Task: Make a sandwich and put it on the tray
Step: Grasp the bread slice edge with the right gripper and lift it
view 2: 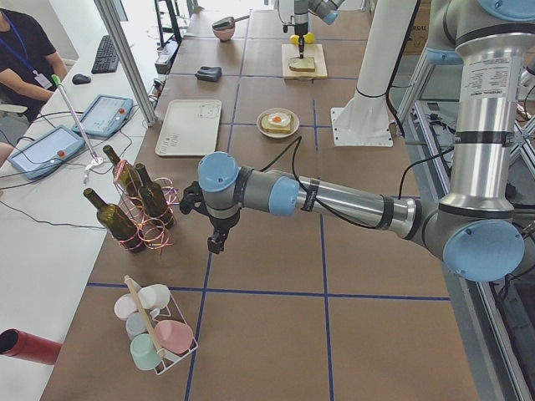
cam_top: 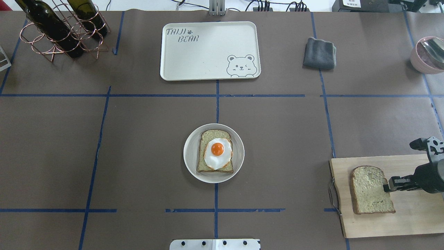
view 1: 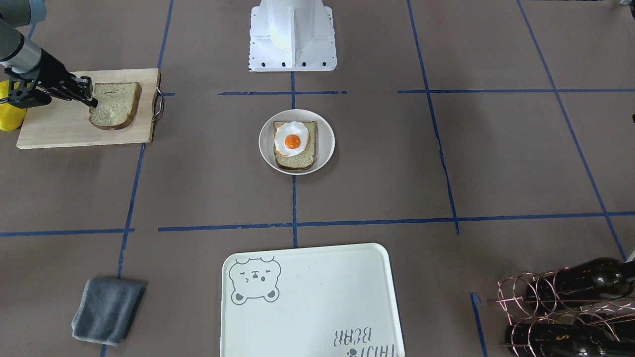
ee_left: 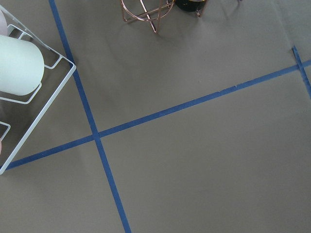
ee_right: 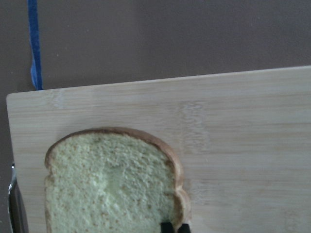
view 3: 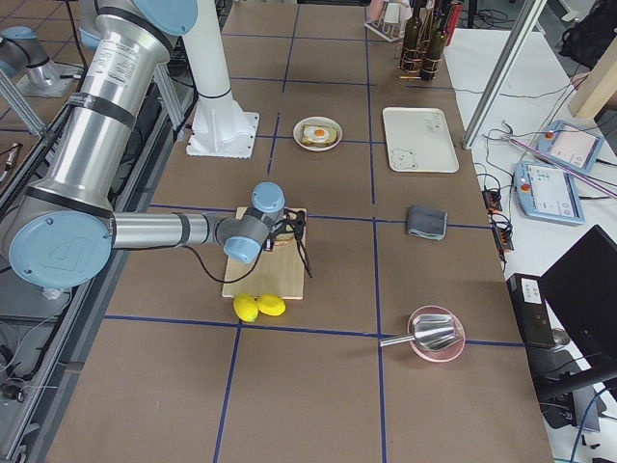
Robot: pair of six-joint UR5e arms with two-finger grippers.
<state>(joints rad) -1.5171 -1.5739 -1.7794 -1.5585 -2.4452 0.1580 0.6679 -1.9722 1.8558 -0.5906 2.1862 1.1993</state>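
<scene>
Near: 1 squarish tan-green bread slice with dark brown crust (cam_top: 369, 189) flat on the light wooden cutting board (cam_top: 409, 218), right gripper (cam_top: 385, 188) pinching its edge | Middle: second bread slice (cam_top: 208, 137) on the small round white plate (cam_top: 189, 158), 1 white fried egg with orange yolk (cam_top: 218, 154) on top | Far: 1 big cream-white bear tray (cam_top: 208, 52), well apart | Count: 2 slices, 1 egg, 1 tray | left gripper (view 2: 216, 244): cannot tell if open or closed

1. Bare table (cam_top: 277, 139) runs from cutting board (cam_top: 409, 218) to plate (cam_top: 189, 152), and from plate to tray (cam_top: 208, 52).
2. Grey cloth (cam_top: 319, 52) lies low just beside tray. Bottle rack (cam_top: 59, 34) stands tall on tray's other side, apart from it.
3. Right gripper (cam_top: 385, 187) nips bread slice (cam_top: 369, 189) crust on the outer side; the slice's other sides are free.
4. Lemons (view 3: 272, 306) sit by cutting board's outer end.
5. Left gripper (view 2: 216, 242) hangs near bottle rack, well off.
</scene>
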